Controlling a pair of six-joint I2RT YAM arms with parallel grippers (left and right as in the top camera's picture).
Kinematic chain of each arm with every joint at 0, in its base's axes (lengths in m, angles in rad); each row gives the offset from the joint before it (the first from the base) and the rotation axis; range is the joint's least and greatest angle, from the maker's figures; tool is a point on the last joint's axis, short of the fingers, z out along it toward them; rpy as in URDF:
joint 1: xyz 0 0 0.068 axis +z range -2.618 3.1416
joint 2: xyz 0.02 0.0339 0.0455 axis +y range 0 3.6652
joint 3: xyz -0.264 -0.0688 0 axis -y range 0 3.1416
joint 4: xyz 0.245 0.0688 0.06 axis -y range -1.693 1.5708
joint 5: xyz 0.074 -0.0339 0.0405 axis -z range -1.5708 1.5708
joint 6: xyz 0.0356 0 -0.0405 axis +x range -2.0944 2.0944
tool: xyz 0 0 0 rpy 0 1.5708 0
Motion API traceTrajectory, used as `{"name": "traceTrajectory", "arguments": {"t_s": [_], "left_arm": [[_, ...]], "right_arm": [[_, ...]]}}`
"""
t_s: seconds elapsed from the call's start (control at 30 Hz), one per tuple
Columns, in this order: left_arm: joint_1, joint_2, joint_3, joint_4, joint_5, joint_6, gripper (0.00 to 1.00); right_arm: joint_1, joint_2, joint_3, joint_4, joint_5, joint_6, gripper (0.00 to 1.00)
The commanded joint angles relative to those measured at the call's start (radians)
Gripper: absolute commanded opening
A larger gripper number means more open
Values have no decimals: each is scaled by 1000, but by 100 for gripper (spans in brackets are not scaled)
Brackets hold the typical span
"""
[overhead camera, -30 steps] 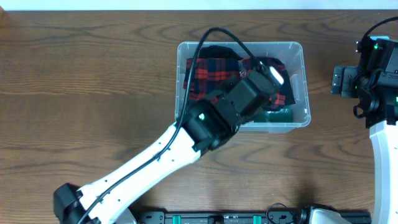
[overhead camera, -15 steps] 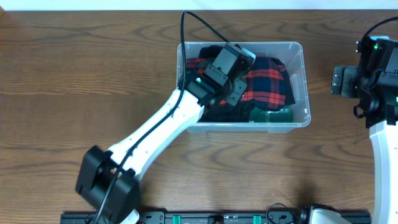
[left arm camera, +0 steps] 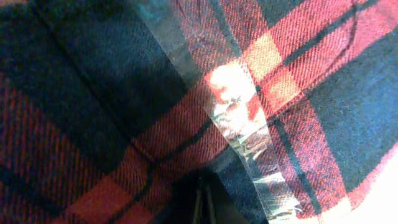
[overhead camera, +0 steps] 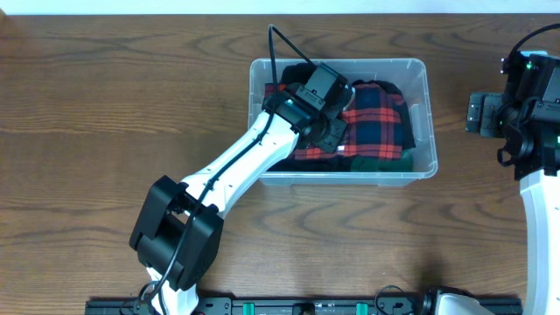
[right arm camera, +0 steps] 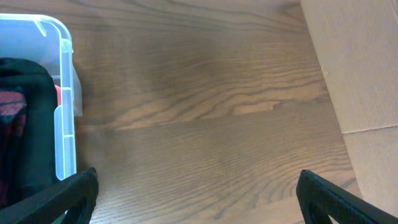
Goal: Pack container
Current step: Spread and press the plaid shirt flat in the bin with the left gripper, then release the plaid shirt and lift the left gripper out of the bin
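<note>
The clear plastic container (overhead camera: 427, 105) stands at the back middle of the table, holding a red and dark-blue plaid cloth (overhead camera: 378, 115), a black garment (overhead camera: 297, 73) and something dark green (overhead camera: 385, 159). My left arm (overhead camera: 254, 157) reaches into the container's left half, its wrist low over the plaid. In the left wrist view the left gripper (left arm camera: 200, 204) is shut, fingers pressed together right against the plaid cloth (left arm camera: 93, 143); whether any fold is pinched is hidden. A shiny clear strip (left arm camera: 242, 124) crosses the cloth. My right gripper (right arm camera: 199, 196) hangs open over bare wood, right of the container (right arm camera: 62, 106).
The right arm (overhead camera: 525, 114) stays at the table's right edge, apart from the container. A pale flat board or carton (right arm camera: 360, 74) lies at the right in the right wrist view. A black rail (overhead camera: 306, 306) runs along the front edge.
My left arm has turned and come down over the container's left-middle part, uncovering the plaid cloth, which now lies spread out. The right arm has not moved.
</note>
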Motion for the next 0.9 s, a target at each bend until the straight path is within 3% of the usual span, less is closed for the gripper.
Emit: {"name": "traceTrajectory", "arguments": {"t_s": [0.0,0.27,0.33,0.47,0.6,0.87], "left_arm": [[13,-3,21,0,26,-9,6],[88,-209,33,34,-138,-8,8],[141,-264,33,22,-159,-8,27],[278,-363,33,-11,-165,-8,48],[427,-438,33,-50,-165,-9,99],[648,-462,32,-121,-165,-8,98]], "right_arm": [[-4,-6,8,0,10,18,99],[-4,-6,8,0,10,18,99],[-4,-6,8,0,10,18,99],[-4,-6,8,0,10,18,99],[-4,-6,8,0,10,18,99],[-4,-6,8,0,10,18,99]]}}
